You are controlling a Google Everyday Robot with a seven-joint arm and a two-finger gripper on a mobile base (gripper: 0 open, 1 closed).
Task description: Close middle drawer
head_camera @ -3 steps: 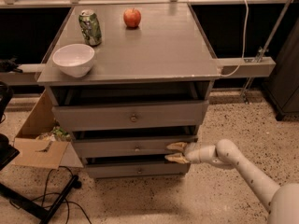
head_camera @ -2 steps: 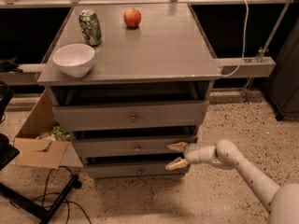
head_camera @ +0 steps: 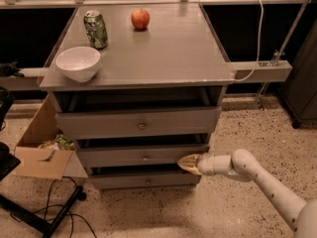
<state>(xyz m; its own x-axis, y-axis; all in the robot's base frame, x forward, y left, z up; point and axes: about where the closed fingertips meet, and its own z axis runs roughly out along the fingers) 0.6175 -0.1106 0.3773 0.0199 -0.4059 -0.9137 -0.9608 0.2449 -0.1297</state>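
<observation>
The middle drawer point(head_camera: 124, 157) is a low grey front with a tiny brass knob, second of three in the grey cabinet. It stands out a little, with a dark gap above its front. My gripper point(head_camera: 185, 163) is at the right end of this drawer front, at its lower edge and touching or almost touching it. Its tan fingers point(head_camera: 190, 164) are drawn together into one wedge and hold nothing. The white arm point(head_camera: 247, 171) reaches in from the lower right.
The top drawer point(head_camera: 99, 124) with a larger knob sticks out further; the bottom drawer point(head_camera: 119, 181) is below. On the cabinet top point(head_camera: 168, 53) stand a white bowl point(head_camera: 78, 62), a green can point(head_camera: 95, 29) and a red apple point(head_camera: 140, 19). A cardboard box point(head_camera: 37, 155) and cables lie at left.
The spread fingers have come together into one wedge. The gripper stays at the right end of the middle drawer front; the drawer has not visibly moved.
</observation>
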